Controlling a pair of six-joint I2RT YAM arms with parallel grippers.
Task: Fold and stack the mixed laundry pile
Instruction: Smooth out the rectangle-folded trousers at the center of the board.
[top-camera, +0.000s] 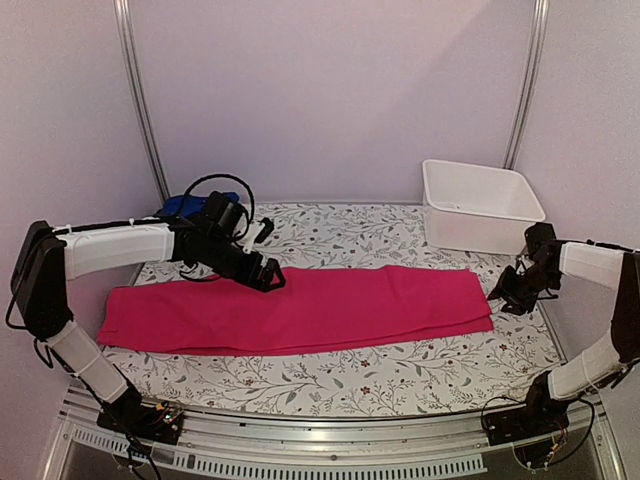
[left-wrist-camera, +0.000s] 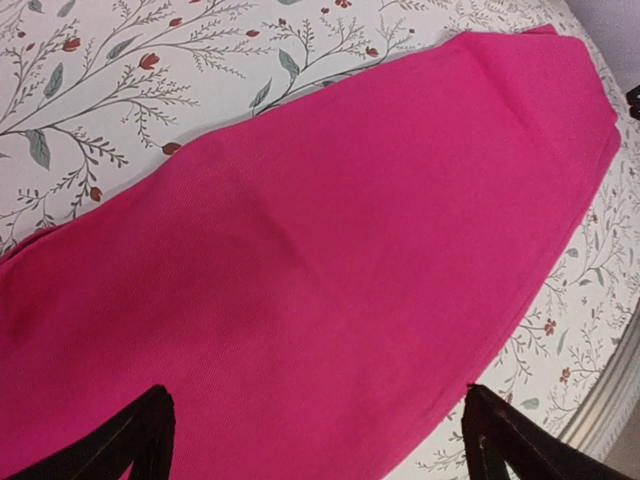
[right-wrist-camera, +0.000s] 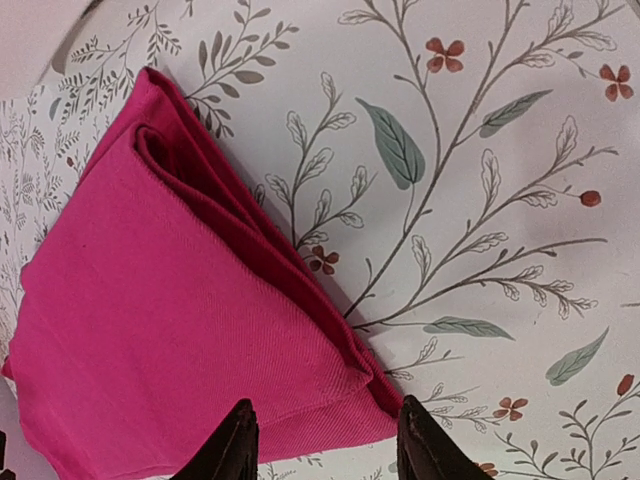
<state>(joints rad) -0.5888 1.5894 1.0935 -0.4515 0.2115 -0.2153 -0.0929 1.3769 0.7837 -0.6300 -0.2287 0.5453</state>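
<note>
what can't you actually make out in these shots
- Top view: blue garment, mostly hidden behind the left arm; its shape and print are unreadable.
- Top view: right gripper, too small and dark to read its opening there.
- Left wrist view: pink garment, cut off by the left and bottom edges.
- Right wrist view: the layer count at its folded corner is unclear.

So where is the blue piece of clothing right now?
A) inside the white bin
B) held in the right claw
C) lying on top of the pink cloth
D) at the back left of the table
D: the blue garment sits bunched at the far left, apart from the pink cloth and well away from the white bin.
</note>
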